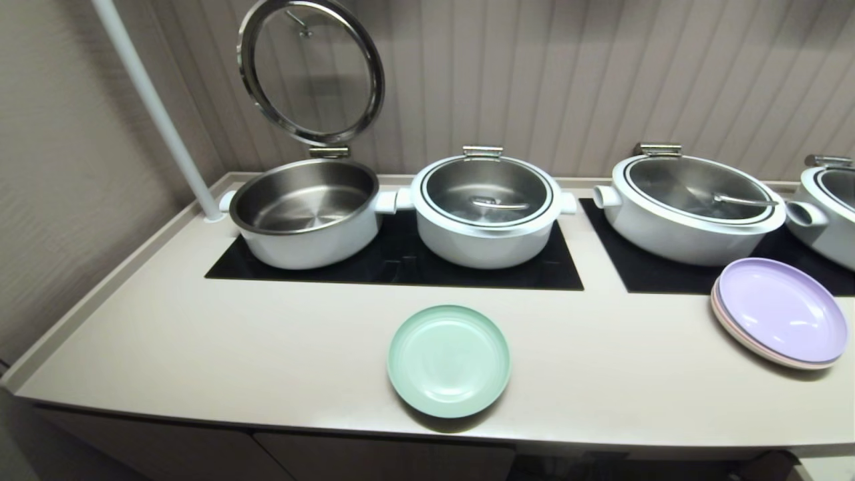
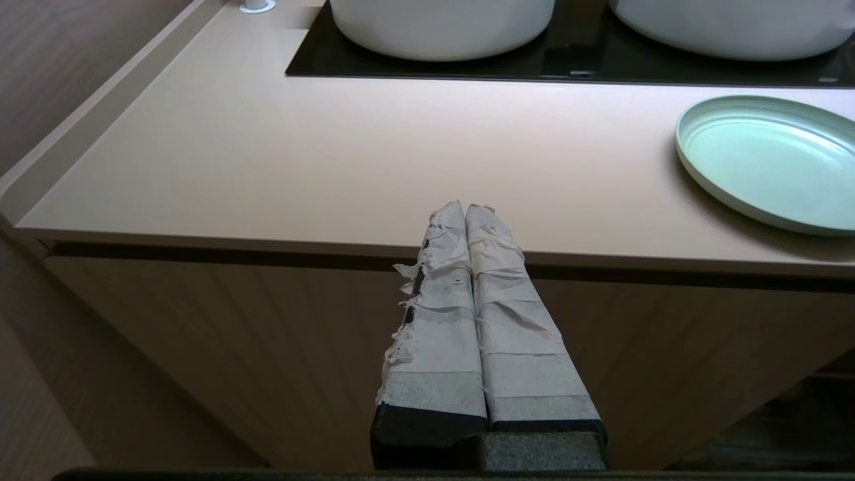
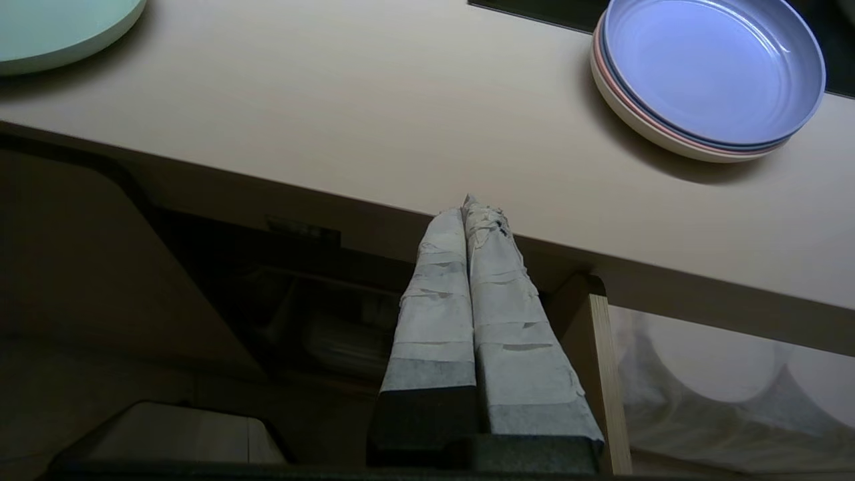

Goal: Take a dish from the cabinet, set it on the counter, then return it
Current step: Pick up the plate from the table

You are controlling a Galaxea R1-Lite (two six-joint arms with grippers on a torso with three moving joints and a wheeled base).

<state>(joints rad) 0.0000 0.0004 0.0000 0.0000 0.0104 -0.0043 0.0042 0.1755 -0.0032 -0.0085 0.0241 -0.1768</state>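
Dish (image 1: 448,361) on counter (image 1: 200,334), near front edge, untouched.
I see both grippers below the edge, fingers pressed together, empty: left gripper (image 2: 467,210) left of dish, right gripper (image 3: 475,204) right of it, before the open cabinet (image 3: 300,300); neither clearly nearer.

Inspector: State the condition of the dish (image 1: 448,361).

Assessor: Round, shallow, pale mint green, plain and matte. It lies flat and right way up on the worktop (image 1: 267,347), empty, with nothing touching it.

Inspector: Its position?

Assessor: In the head view, toward 6 o'clock on the worktop, close to the front edge, and at 6 o'clock from the inset black glass panel (image 1: 394,264), clear of it.

Inspector: The worktop?

Assessor: Smooth cream-beige, with a raised rim along the left and rear edges.

Inspector: The cabinet (image 3: 220,280)?

Assessor: It sits under the worktop. The right wrist view shows a dark open interior; its contents cannot be made out.
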